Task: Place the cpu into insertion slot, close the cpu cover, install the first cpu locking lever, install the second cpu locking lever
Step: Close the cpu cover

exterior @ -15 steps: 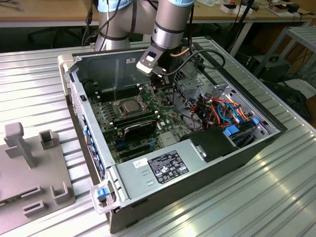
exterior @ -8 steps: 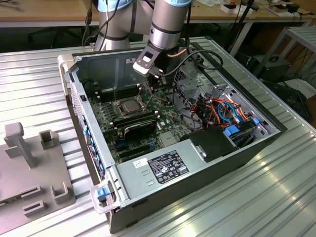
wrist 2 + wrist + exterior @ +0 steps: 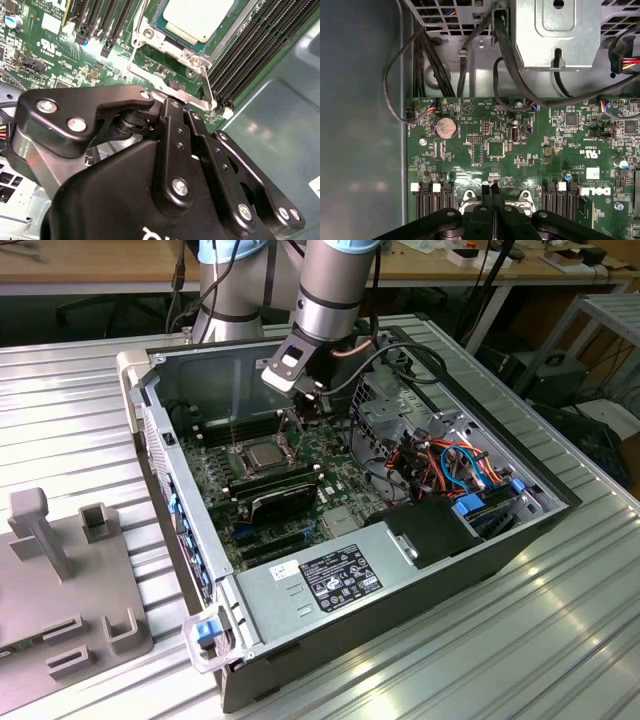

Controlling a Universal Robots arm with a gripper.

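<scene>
The cpu (image 3: 264, 453) (image 3: 200, 17) lies flat in the insertion slot on the green motherboard, its silver top facing up. The silvery cpu cover (image 3: 167, 44) stands open beside it, leaving the slot uncovered. One thin locking lever (image 3: 205, 85) stands beside a corner of the cover, and a second wire lever (image 3: 134, 45) runs along another side. My gripper (image 3: 312, 410) (image 3: 180, 107) (image 3: 492, 188) hangs just above the board beside the socket. It is shut, with its fingertips pressed together close to the raised cover's edge. I cannot tell whether they touch it.
Long black memory slots (image 3: 250, 55) flank the socket. A black block (image 3: 285, 502) sits nearer the case front. A metal drive cage with cables (image 3: 400, 420) rises on the exterior view's right, and the power supply (image 3: 330, 575) is in front. A grey fixture (image 3: 60, 570) lies outside the case.
</scene>
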